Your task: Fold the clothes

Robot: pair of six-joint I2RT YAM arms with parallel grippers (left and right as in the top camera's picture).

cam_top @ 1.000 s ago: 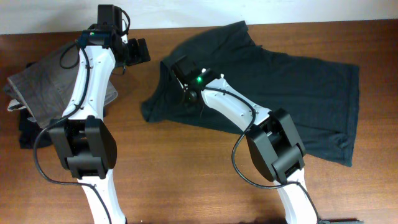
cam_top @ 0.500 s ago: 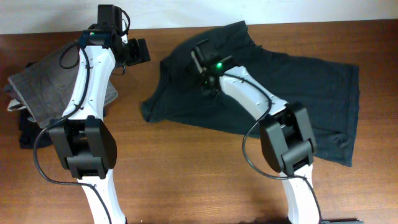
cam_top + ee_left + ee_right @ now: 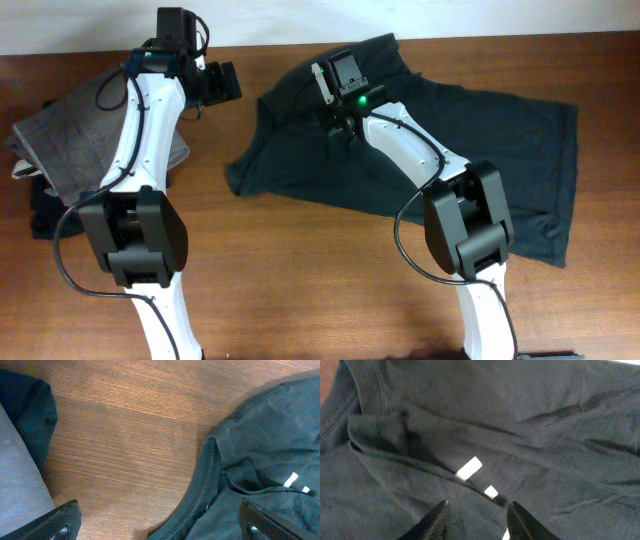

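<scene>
Only the overhead view takes in the whole dark charcoal short-sleeved T-shirt (image 3: 480, 140). It lies rumpled across the right half of the brown wooden table (image 3: 300, 290), from the far edge to just short of the right edge. The same view shows the grey folded trousers (image 3: 80, 130) at the left edge, lying on a black garment (image 3: 40, 215). The right gripper (image 3: 338, 72) hangs over the shirt's left part near the far edge, with a green light (image 3: 357, 100) on its arm. The left gripper (image 3: 222, 82) is above bare wood between trousers and shirt.

The left wrist view shows the left gripper (image 3: 160, 527) with jaws spread wide and empty. The right wrist view shows the right gripper (image 3: 477, 522) parted over folded fabric, holding nothing. Small white marks (image 3: 468, 468) of print peek from a crease, too fragmentary to read.
</scene>
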